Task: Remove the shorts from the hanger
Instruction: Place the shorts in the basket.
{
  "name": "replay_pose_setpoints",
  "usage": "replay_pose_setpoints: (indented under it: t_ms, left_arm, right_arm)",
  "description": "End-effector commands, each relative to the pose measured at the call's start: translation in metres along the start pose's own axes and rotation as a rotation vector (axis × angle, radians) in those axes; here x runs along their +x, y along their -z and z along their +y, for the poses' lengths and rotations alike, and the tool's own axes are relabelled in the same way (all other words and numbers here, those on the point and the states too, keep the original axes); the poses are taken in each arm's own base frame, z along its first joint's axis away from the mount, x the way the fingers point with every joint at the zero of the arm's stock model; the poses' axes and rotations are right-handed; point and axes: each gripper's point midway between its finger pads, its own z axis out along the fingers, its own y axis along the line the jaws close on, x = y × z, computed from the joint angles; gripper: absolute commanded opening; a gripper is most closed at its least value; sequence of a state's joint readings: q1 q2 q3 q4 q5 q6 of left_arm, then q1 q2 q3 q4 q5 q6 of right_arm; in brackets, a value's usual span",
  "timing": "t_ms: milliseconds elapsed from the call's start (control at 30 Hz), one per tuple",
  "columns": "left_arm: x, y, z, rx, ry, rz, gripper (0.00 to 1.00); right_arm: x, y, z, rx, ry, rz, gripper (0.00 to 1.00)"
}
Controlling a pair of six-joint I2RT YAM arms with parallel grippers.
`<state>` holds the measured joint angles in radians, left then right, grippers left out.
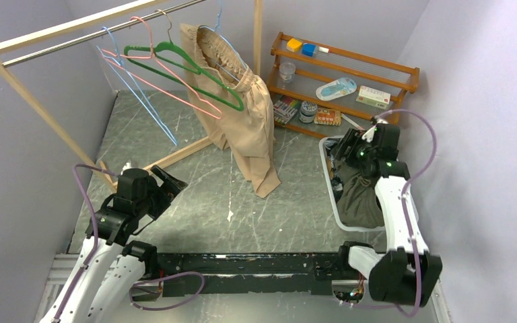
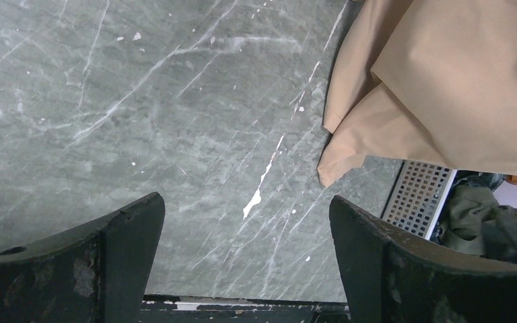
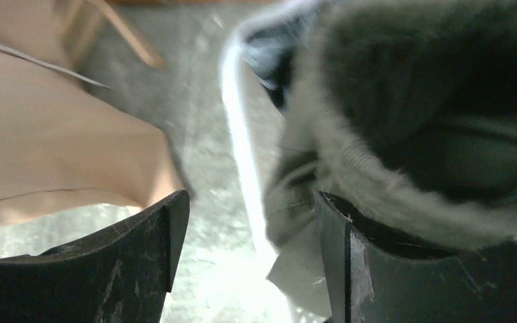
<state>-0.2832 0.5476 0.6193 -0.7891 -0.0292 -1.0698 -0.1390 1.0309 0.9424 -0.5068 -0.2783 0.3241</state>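
Rack (image 1: 60, 27): one pair left, light beige shorts (image 1: 242, 128) hanging at its right end, hem low by table (image 1: 195, 215).
Basket (image 1: 328, 176) at right: olive green shorts (image 1: 360, 198) piled inside, darker cloth beside them; judged done.
Three hangers bare: green hanger (image 1: 188, 67), pink hanger (image 1: 149, 47), blue hanger (image 1: 138, 87).
Task mostly done; beige pair to go.
Left gripper (image 1: 175, 180): jaws wide apart, empty, low over table near beige hem.
Right gripper (image 1: 343, 145): over basket, jaws apart, nothing clamped; olive cloth against one finger.

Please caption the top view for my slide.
Beige shorts hang on the rack; left gripper open over the table, right gripper over the bin with olive shorts.
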Motion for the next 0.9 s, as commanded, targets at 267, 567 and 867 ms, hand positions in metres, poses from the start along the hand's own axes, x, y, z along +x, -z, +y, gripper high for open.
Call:
replay_pose_setpoints:
  t_ms: [267, 567, 867]
  left_arm:
    - [-0.002, 0.006, -0.004, 0.026, -0.001, -0.010, 0.96]
    - [0.000, 0.003, -0.008, 0.048, 0.010, 0.000, 0.95]
    - [-0.001, 0.005, -0.005, 0.026, -0.002, -0.004, 0.96]
  right_arm:
    - [0.048, 0.014, -0.143, 0.771, -0.191, -0.062, 0.76]
    - [0.076, 0.003, -0.143, 0.721, -0.209, -0.030, 0.80]
    - [0.109, -0.011, -0.139, 0.666, -0.234, 0.085, 0.80]
